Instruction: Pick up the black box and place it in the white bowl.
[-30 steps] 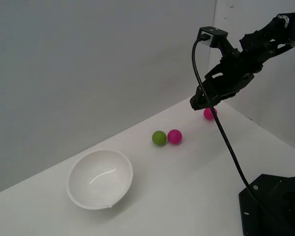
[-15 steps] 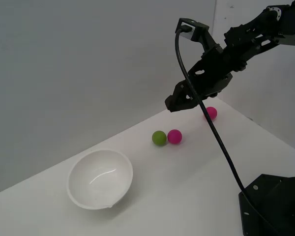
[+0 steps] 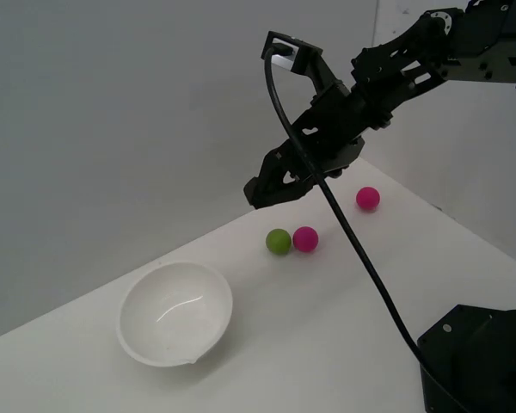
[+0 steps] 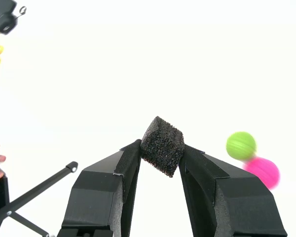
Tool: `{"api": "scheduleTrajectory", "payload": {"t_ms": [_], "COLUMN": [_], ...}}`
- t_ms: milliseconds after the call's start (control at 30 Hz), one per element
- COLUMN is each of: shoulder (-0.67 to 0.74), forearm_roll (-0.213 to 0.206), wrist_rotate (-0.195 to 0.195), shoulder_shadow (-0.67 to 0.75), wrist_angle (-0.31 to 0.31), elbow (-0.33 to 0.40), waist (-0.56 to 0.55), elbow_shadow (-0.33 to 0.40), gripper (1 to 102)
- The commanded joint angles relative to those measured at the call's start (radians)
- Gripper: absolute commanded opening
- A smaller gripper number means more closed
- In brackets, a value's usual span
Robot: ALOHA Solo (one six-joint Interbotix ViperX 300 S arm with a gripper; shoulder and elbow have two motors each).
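Black box [image 4: 161, 145]: we see it pinched between the two pads, tilted, held in the air.
End effector [image 3: 260, 194]: clamped on the box, above the surface [image 3: 327, 327].
White bowl [image 3: 175, 314]: well apart, toward exterior view's left.
Green ball [image 3: 279, 242]: touching a pink ball [image 3: 305, 238].

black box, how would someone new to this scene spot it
Find the black arm raised above the white table and follow it to its pincer. The black box is pinched between the fingertips, off the table: a rough dark cube, unlike the round coloured balls below.
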Motion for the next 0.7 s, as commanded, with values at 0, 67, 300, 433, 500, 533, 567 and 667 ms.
{"api": "scheduleTrajectory", "payload": {"t_ms": [0,67,300,433,500,533,567,667], "shoulder": [-0.003,-0.018,-0.072,-0.11,-0.132,-0.141,-0.15,-0.176], "forearm_roll": [-0.034,-0.041,-0.054,-0.063,-0.069,-0.074,-0.078,-0.084], "wrist_rotate": [-0.005,-0.005,-0.005,-0.005,-0.005,-0.005,-0.005,-0.005], "shoulder_shadow": [-0.002,-0.015,-0.071,-0.109,-0.129,-0.14,-0.147,-0.173], "wrist_angle": [-0.018,-0.038,-0.107,-0.147,-0.16,-0.164,-0.169,-0.19], "elbow": [-0.026,-0.029,-0.032,-0.041,-0.049,-0.052,-0.055,-0.072], "waist": [-0.041,-0.066,-0.146,-0.199,-0.221,-0.232,-0.242,-0.278], "elbow_shadow": [-0.032,-0.034,-0.038,-0.048,-0.055,-0.058,-0.063,-0.078], "gripper": [34,34,34,34,34,34,34,34]}}
